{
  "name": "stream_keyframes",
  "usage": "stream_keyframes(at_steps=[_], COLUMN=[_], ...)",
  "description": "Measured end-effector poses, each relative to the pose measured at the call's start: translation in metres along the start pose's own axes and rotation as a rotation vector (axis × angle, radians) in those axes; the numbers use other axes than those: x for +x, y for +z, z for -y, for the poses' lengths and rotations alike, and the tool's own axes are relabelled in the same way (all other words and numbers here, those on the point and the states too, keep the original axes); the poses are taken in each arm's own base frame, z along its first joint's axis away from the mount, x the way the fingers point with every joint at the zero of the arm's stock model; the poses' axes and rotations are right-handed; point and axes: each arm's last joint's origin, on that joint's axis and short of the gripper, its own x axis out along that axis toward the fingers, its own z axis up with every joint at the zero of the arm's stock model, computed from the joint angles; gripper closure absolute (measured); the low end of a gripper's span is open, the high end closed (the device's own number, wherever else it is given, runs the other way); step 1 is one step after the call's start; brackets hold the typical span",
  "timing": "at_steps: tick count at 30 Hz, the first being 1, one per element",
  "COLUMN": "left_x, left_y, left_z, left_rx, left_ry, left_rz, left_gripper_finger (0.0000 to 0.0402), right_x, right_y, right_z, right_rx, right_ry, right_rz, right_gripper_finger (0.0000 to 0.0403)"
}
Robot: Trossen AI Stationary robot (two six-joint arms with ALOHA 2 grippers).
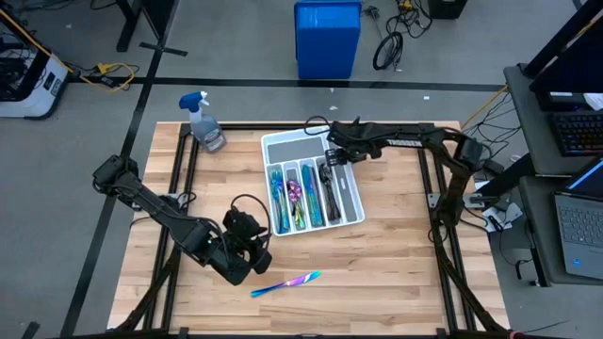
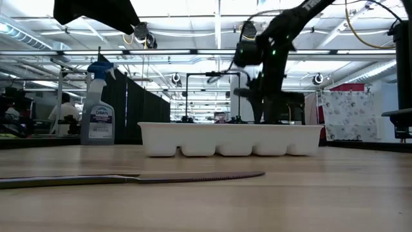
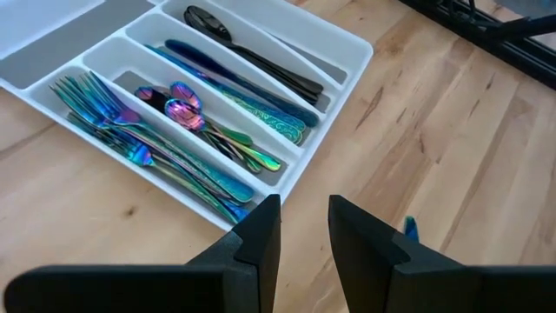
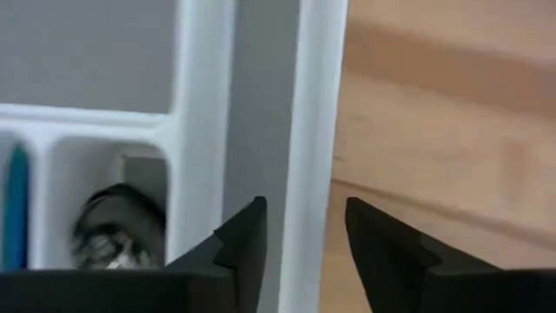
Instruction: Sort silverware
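Sorting nearly done: forks (image 3: pixel 130 130), spoons (image 3: pixel 187 111), knives (image 3: pixel 252 96) lie in tray (image 1: pixel 283 143) | one knife (image 1: pixel 285 283) left on counter (image 1: pixel 396 264) | right jaws (image 1: pixel 332 153) released over tray | left jaws (image 1: pixel 247 247) narrowly parted, empty, near knife

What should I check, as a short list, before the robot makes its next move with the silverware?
1. Right claw empty: ok, nothing shows between its open fingers.
2. Right claw placed over the white tray: ok, it hangs above the tray's far right part.
3. Left claw empty: ok, a gap between its fingers, nothing in it.
4. All cutlery sorted: not ok, one blue knife lies on the table, outside the tray.
5. Knife within the left claw's reach: ok, it looks so; it lies just beside the left arm.
6. Spray bottle out of the way: ok, it stands at the far left.
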Motion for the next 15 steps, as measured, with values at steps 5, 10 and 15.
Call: stream_keyframes(at_steps=[5, 10, 15], left_x=[0.000, -0.001, -0.006], left_y=[0.000, -0.001, -0.006], left_z=[0.000, 0.000, 0.003], left_rx=[0.003, 0.010, 0.070], left_ry=[0.002, -0.001, -0.020], left_rz=[-0.001, -0.002, -0.005], left_gripper_finger=[0.0317, 0.0317, 0.0317], right_x=[-0.046, -0.103, -0.155], right_y=[-0.005, -0.033, -0.093], right_z=[0.000, -0.011, -0.026], right_rx=[-0.117, -0.344, -0.587], right_ry=[0.046, 0.209, 0.391], right_rz=[0.129, 0.240, 0.283], right_gripper_finger=[0.0236, 0.0225, 0.0225])
